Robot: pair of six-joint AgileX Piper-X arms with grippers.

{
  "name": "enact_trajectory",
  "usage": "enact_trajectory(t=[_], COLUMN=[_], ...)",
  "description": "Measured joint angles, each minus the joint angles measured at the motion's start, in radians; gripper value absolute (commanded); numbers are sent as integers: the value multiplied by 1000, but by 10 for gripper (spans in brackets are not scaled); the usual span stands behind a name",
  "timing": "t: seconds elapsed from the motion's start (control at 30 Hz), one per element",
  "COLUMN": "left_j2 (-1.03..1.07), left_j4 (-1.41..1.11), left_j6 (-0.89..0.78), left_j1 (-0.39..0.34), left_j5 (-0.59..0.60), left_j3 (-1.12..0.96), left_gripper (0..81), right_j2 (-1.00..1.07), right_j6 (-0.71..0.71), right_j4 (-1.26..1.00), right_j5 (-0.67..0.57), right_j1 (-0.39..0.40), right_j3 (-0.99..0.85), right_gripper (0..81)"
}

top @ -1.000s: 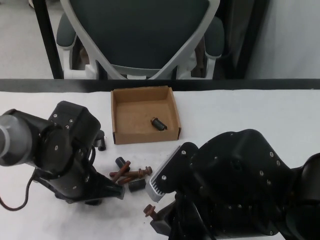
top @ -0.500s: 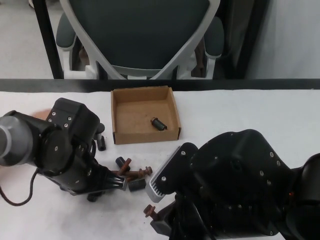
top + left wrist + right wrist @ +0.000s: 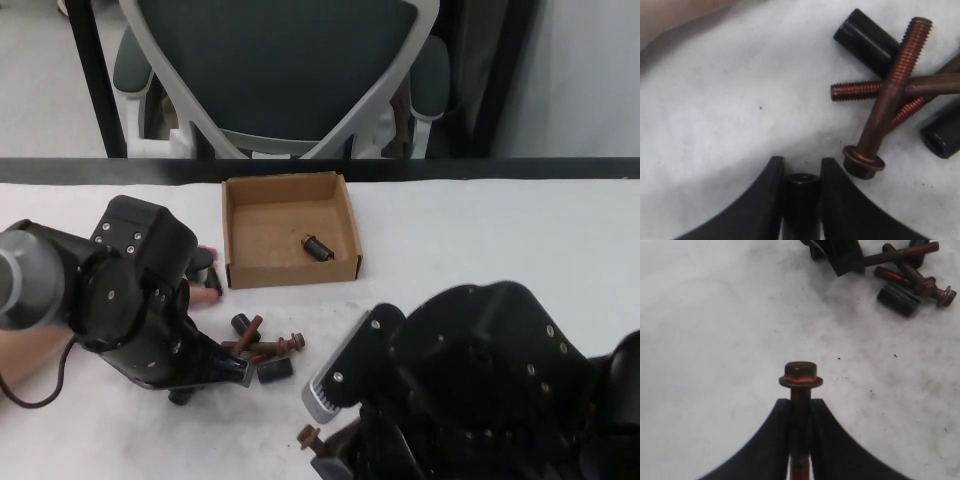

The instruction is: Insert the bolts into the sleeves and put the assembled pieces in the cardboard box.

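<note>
**Left tool closed on a sleeve, right tool closed on a bolt, both low over the surface.**

The left tool (image 3: 801, 166) gripped a black sleeve (image 3: 801, 197) across its barrel, with the open bore facing outward. The right tool (image 3: 800, 404) gripped a copper-coloured bolt (image 3: 800, 376) by the shank just under the flange, with the head standing proud of the fingertips. Loose bolts (image 3: 885, 117) and loose sleeves (image 3: 866, 35) lay in a crossed heap on the surface (image 3: 500, 230), near the cardboard box (image 3: 290, 272), which contained one assembled piece (image 3: 317, 247). Both kinds of part appeared rigid, small and light. The sleeve's smooth round wall would probably roll or slip, so it was best held mid-barrel with the bore clear. The bolt was best held on the shank, with the flange acting as a stop. Any tilt between the two axes risked jamming the threads at the sleeve mouth.
</note>
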Motion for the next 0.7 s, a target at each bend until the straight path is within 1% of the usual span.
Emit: enact_trajectory(t=[0.13, 0.2, 0.3, 0.4, 0.5, 0.57, 0.7], left_j2=[0, 0, 0, 0, 0, 0, 0], left_j4=[17, 21, 36, 41, 47, 48, 54], left_j6=[2, 2, 7, 7, 7, 7, -3], left_j1=[3, 6, 5, 5, 5, 5, 5], left_j5=[33, 41, 54, 58, 72, 77, 84], left_j3=[-4, -6, -8, -8, -10, -11, -11], left_gripper=[0, 33, 132, 286, 414, 433, 395], right_j2=[0, 0, 0, 0, 0, 0, 0], right_j6=[8, 16, 18, 18, 18, 22, 26], right_j4=[0, 0, -2, -2, -2, -6, -18], right_j5=[0, 0, 0, 0, 0, 0, 0], right_j1=[0, 0, 7, 10, 12, 12, 16], right_j3=[11, 11, 11, 11, 11, 11, 11], right_gripper=[3, 3, 3, 3, 3, 3, 3])
